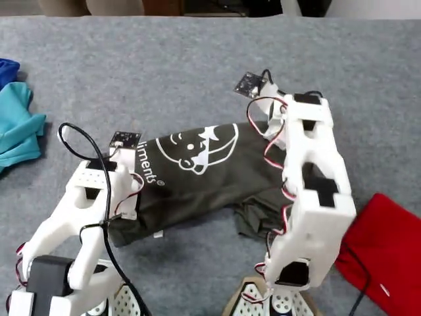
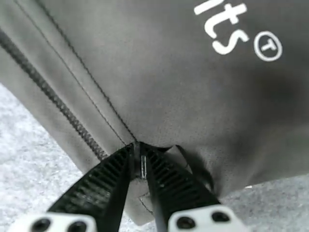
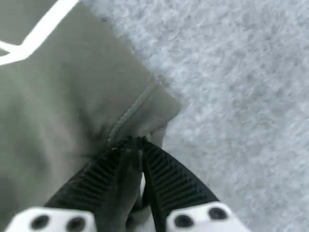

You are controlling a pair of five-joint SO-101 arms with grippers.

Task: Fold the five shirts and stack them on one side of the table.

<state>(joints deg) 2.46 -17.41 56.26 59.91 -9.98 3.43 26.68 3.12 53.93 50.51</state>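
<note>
A dark shirt [image 1: 197,174] lies partly bunched in the middle of the grey counter [image 1: 197,59], printed side up. The left gripper [image 2: 138,155] is closed tight on the shirt's edge beside a stitched seam, near the white lettering, with cloth pinched between its ribbed fingers [image 2: 113,176]. The right gripper [image 3: 138,145] is likewise clamped on the shirt, at a hemmed corner on the opposite end, where the fabric meets bare counter. Holding two far ends at once probably lets the arms pull the cloth taut and carry one side over the other for an even fold. A crumpled teal shirt [image 1: 16,128] and a blue one [image 1: 6,69] lie well apart from the dark shirt on the left arm's side. A red shirt [image 1: 388,253] lies near it on the right arm's side.
</note>
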